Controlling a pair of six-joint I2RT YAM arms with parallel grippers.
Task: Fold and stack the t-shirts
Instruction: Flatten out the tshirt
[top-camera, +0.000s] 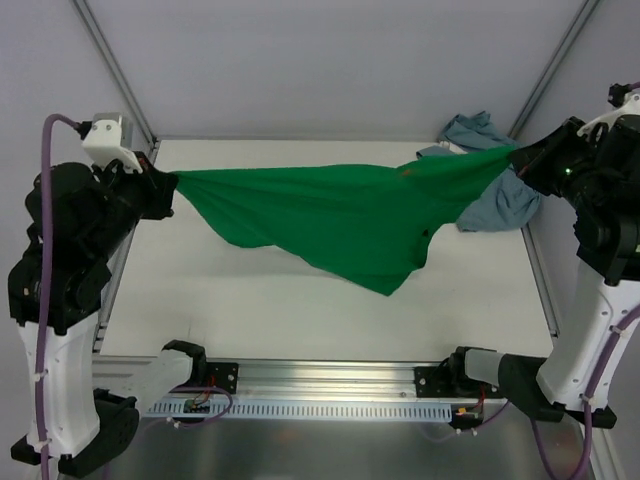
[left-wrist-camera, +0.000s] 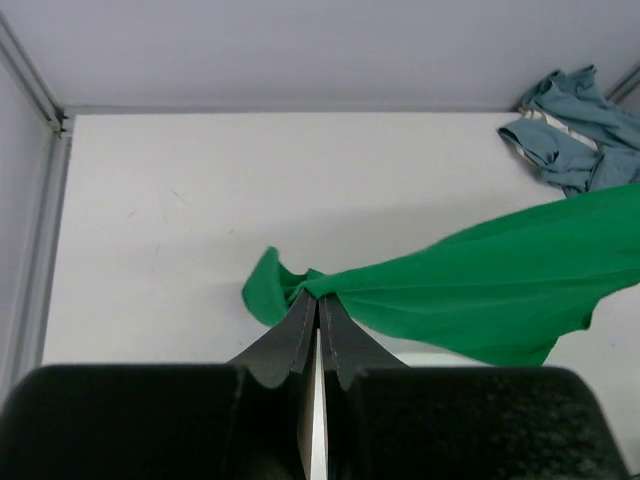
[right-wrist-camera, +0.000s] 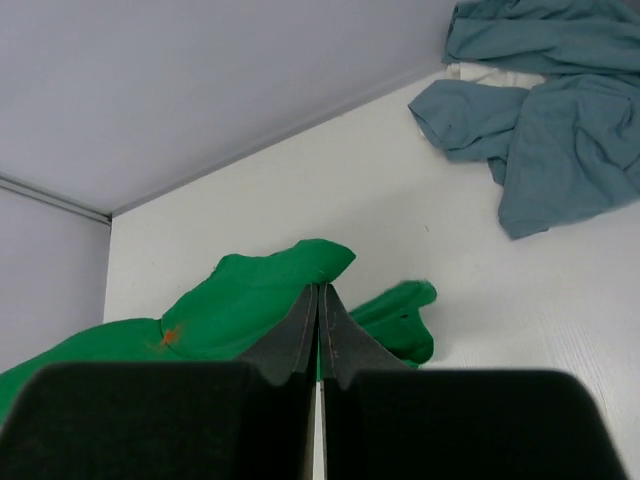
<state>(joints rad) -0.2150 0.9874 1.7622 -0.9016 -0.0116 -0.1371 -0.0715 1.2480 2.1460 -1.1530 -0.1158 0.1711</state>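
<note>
green shirt (top-camera: 340, 215): pulled taut above the table (top-camera: 250, 300)
left gripper (top-camera: 175, 184): pinching its left end
right gripper (top-camera: 513, 156): pinching its right end
blue-grey shirt (top-camera: 500, 205): crumpled behind that end, half hidden

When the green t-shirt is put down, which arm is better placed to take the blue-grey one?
Right, probably. The blue-grey t-shirt lies crumpled in the far right corner beside the right gripper; the left gripper is on the opposite side.

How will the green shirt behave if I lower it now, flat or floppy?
Probably floppy: the green t-shirt sags between the left pincer and right pincer, its lower edge drooping to a point. Likely light, since two small pinches at its ends hold it stretched. It may bunch on landing; cloth crumples beside each grip.
</note>
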